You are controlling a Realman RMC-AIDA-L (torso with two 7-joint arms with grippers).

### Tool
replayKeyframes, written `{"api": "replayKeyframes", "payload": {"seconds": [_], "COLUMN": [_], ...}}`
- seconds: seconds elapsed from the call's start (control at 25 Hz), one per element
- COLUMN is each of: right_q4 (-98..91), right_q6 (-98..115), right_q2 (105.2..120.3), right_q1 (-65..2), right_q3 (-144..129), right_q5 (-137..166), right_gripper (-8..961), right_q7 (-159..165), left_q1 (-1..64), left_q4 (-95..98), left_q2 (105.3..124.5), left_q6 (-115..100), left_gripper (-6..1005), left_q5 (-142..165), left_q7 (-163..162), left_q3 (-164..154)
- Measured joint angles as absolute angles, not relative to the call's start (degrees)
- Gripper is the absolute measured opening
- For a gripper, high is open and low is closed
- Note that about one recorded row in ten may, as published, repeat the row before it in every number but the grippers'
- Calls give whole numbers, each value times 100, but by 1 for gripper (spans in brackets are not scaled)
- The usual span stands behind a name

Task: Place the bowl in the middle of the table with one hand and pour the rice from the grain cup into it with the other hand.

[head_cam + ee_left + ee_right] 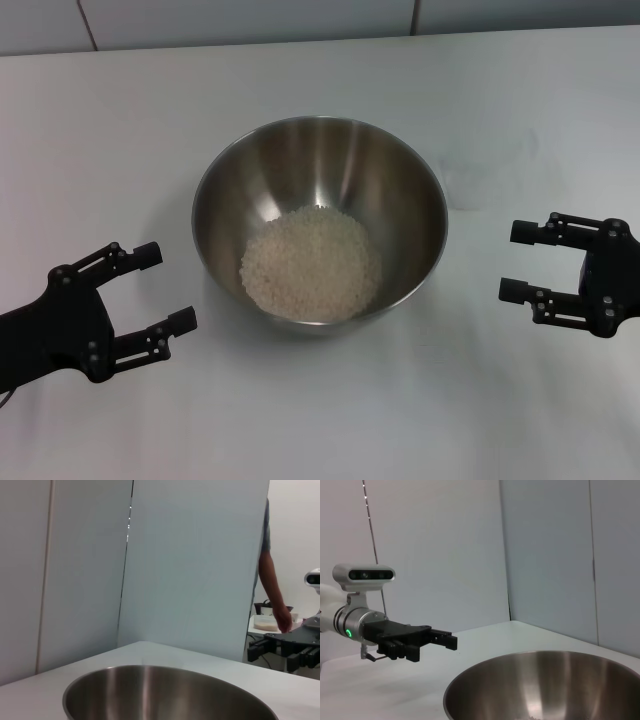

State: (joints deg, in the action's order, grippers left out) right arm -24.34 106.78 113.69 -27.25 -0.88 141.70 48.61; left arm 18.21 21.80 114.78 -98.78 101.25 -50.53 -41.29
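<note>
The steel bowl (400, 190) stands in the middle of the white table (100, 130), with a pale heap of rice (311, 264) on its bottom. The clear grain cup (470, 181) stands upright and looks empty, just right of the bowl and beyond my right gripper. My left gripper (168, 286) is open and empty, low at the bowl's left. My right gripper (515, 261) is open and empty at the bowl's right. The bowl's rim fills the foreground of the left wrist view (165, 695) and the right wrist view (545, 685). Each wrist view shows the other arm's gripper: right gripper (280, 650), left gripper (430, 640).
White wall panels (250, 20) run along the table's far edge. A person's arm (272, 590) and a second table show far behind the right gripper in the left wrist view.
</note>
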Motion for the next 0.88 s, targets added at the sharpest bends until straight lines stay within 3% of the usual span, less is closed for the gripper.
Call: {"api": "replayKeyframes", "payload": {"seconds": [0.88], "right_q4": [-2434], "right_q6": [10633], "right_q2": [11382], "right_q1": [-2724], "right_q3": [-97], "right_q5": [14167], "right_gripper": [692], "right_q7": [4781], "left_q1": [1849], "left_q4": [2180], "left_q2": [11469], "left_q6": [-9878], "left_gripper": [861], "left_q5": [10125], "left_q7": [-5055], "left_q3": [-4160]}}
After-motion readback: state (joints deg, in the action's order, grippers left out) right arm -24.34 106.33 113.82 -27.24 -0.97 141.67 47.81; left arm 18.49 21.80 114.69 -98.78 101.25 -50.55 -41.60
